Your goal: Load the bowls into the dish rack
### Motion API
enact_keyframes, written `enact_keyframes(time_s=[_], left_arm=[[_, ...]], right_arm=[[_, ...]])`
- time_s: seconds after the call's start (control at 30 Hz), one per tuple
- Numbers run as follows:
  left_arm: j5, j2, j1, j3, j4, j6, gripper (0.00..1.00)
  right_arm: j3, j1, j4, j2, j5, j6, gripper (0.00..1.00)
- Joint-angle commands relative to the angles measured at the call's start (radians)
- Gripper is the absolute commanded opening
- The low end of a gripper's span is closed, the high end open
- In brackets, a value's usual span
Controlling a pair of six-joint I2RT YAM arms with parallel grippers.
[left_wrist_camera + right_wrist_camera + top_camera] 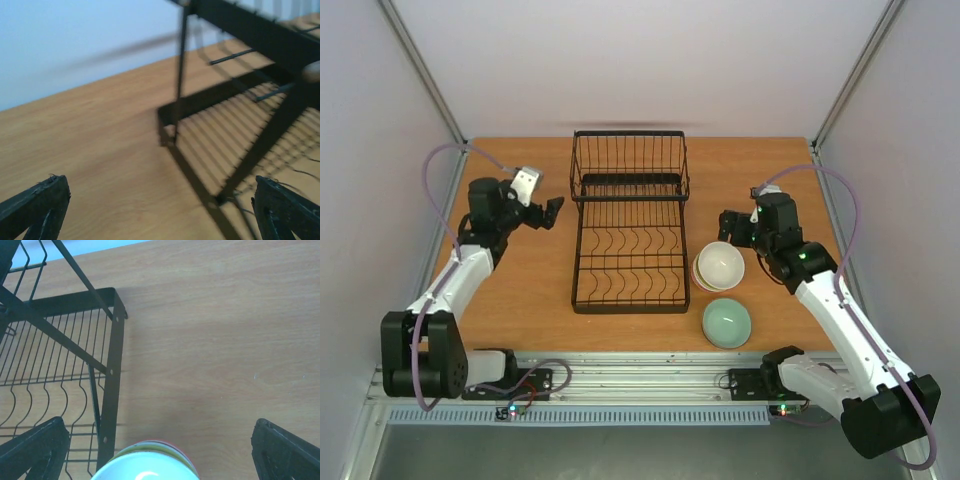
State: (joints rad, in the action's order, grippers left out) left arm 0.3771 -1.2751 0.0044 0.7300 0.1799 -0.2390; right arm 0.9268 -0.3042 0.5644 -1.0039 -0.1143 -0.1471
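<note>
On wood table (525, 295), bowl stack (719, 266) is set just R of dish rack (628, 240); right gripper (730, 226), spread wide, is poised nearest; left gripper (548, 212), also spread, L of rack.

A brown wooden table (520, 300) is sitting between plain white walls (640, 60). A long gray metal rail (640, 375) is running along its near edge.

From my remote view: wooden table (520, 300), light-brown top. Directly on it:
- black wire dish rack (628, 198), ctr, taller basket end at far side;
- nested bowl stack (719, 266), white on top, just R of rack's near end, contact can't tell;
- pale green bowl (727, 323), upright, just beside stack, near edge.
</note>
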Motion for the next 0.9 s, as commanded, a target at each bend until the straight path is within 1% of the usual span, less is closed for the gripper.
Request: enact_keyframes(time_s=[0.0, 0.07, 0.1, 0.17, 0.3, 0.37, 0.47, 0.57, 0.7, 0.77, 0.87], left_arm=[[0.290, -0.039, -0.049, 0.220, -0.521, -0.084, 0.99], [0.340, -0.062, -0.095, 0.300, -0.714, -0.163, 0.99], [0.334, -0.054, -0.128, 0.304, -0.763, -0.192, 0.99], [0.257, -0.003, -0.226, 0.249, -0.780, -0.246, 0.99], [0.064, 0.100, -0.426, 0.130, -0.777, -0.281, 0.99], [0.008, 0.129, -0.499, 0.111, -0.805, -0.279, 0.99], [-0.035, 0.171, -0.582, 0.102, -0.858, -0.278, 1.00], [-0.030, 0.213, -0.655, 0.102, -0.930, -0.305, 0.99], [0.038, 0.239, -0.731, 0.091, -1.004, -0.359, 0.99], [0.054, 0.219, -0.773, 0.077, -1.010, -0.368, 0.99], [0.009, 0.191, -0.879, 0.041, -0.976, -0.381, 0.99]], right_arm=[[-0.018, -0.006, -0.003, 0.023, 0.020, 0.022, 0.99], [-0.021, -0.006, 0.005, 0.035, 0.021, 0.032, 0.99], [-0.026, -0.006, 0.006, 0.044, 0.025, 0.035, 0.99], [-0.034, -0.006, 0.006, 0.063, 0.036, 0.038, 0.98], [-0.047, -0.006, -0.003, 0.094, 0.048, 0.045, 0.98], [-0.051, -0.006, -0.006, 0.100, 0.056, 0.048, 0.98], [-0.052, -0.006, -0.001, 0.099, 0.063, 0.054, 0.99], [-0.055, -0.006, 0.000, 0.099, 0.067, 0.059, 0.98], [-0.057, -0.006, 0.000, 0.102, 0.067, 0.063, 0.98], [-0.058, -0.006, 0.001, 0.102, 0.065, 0.065, 0.98], [-0.061, -0.006, 0.002, 0.101, 0.055, 0.066, 0.99]])
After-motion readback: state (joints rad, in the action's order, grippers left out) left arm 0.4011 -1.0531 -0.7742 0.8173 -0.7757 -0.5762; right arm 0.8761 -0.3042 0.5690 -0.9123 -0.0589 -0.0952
